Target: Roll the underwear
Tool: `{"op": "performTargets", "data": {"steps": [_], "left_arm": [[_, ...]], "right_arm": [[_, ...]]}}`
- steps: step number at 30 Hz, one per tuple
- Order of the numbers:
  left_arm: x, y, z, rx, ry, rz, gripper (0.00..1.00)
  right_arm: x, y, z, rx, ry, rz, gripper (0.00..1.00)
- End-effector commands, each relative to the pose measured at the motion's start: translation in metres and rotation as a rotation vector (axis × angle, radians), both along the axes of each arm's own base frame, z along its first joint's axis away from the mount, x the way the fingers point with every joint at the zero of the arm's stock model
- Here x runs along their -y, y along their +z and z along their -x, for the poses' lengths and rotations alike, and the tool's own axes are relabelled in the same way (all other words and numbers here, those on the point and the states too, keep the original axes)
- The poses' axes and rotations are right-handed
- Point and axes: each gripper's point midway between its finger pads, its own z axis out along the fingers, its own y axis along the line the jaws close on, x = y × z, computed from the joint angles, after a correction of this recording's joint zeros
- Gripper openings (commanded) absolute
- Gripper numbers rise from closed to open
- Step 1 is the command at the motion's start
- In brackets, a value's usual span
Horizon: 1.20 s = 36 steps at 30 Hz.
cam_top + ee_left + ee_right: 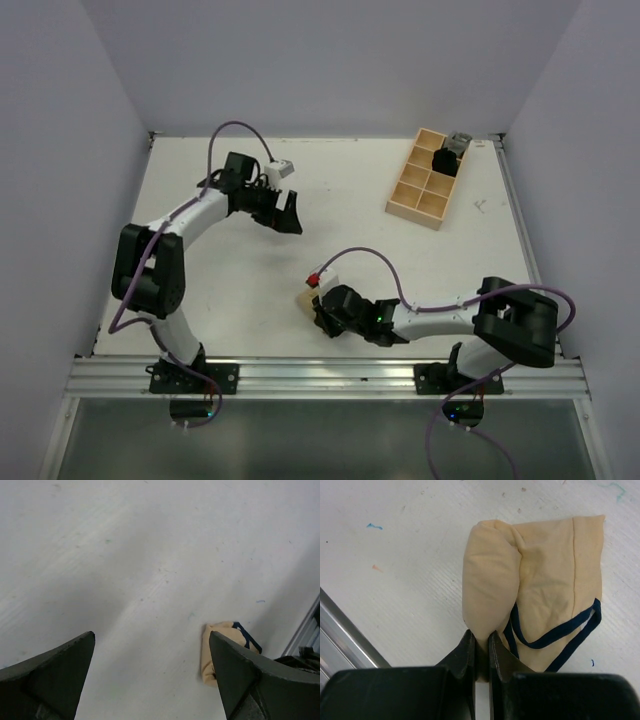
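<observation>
The underwear (545, 575) is a tan fabric bundle with dark trim, partly rolled, lying on the white table near the front edge (304, 299). My right gripper (481, 636) is shut on the near end of its rolled fold, with fabric pinched between the fingers; in the top view this gripper (324, 312) sits low, right beside the cloth. My left gripper (290, 214) hovers farther back and to the left, well apart from the garment. Its jaws stand open over bare table (151, 635). The underwear (218, 635) peeks out behind its right finger (240, 675).
A light wooden compartment tray (408, 205) sits at the back right with a dark item (445, 160) in one cell and a grey object (460, 140) at its far end. An aluminium rail (330, 376) runs along the near table edge, close to the right gripper.
</observation>
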Motion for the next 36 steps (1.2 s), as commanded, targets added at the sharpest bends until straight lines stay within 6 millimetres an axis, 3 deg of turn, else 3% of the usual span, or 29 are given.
{"op": "performTargets", "data": {"steps": [1,6,9,12,14,15,19,20,22,23,26,32,36], "left_arm": [[-0.039,0.033,-0.043,0.11,0.278,-0.052,1.0],[-0.045,0.072,-0.045,0.176,0.328,0.031,1.0],[-0.033,0.118,-0.032,0.245,0.321,0.257,1.0],[-0.039,0.133,-0.027,0.302,0.349,0.376,1.0],[-0.041,0.119,-0.022,0.304,0.331,0.347,1.0],[-0.043,0.1,-0.016,0.241,0.327,0.306,0.9],[-0.045,0.049,0.008,0.094,0.269,0.209,0.81],[-0.043,0.04,0.014,0.081,0.242,0.195,0.83],[-0.042,0.025,0.026,0.032,0.216,0.183,1.0],[-0.039,0.019,0.03,0.021,0.193,0.169,1.0],[-0.032,0.008,0.042,-0.025,0.165,0.147,1.0],[-0.038,-0.006,0.044,-0.072,0.198,0.082,1.0],[-0.032,-0.018,0.07,-0.138,0.147,0.07,1.0]], "right_arm": [[0.02,-0.024,0.02,-0.093,-0.008,0.041,0.0],[0.023,-0.023,0.022,-0.101,-0.026,0.017,0.0],[0.023,-0.023,0.022,-0.112,-0.043,-0.013,0.0],[0.023,-0.025,0.023,-0.136,-0.058,-0.048,0.0],[0.026,-0.031,0.025,-0.157,-0.07,-0.046,0.0],[0.027,-0.032,0.025,-0.165,-0.078,-0.049,0.0],[0.029,-0.035,0.028,-0.206,-0.123,-0.115,0.0],[0.029,-0.035,0.027,-0.209,-0.129,-0.127,0.0],[0.031,-0.037,0.027,-0.225,-0.147,-0.141,0.0],[0.031,-0.038,0.027,-0.233,-0.149,-0.146,0.0],[0.031,-0.037,0.024,-0.254,-0.172,-0.175,0.0],[0.038,-0.036,0.012,-0.301,-0.22,-0.228,0.0],[0.038,-0.036,0.005,-0.3,-0.235,-0.246,0.0]]}}
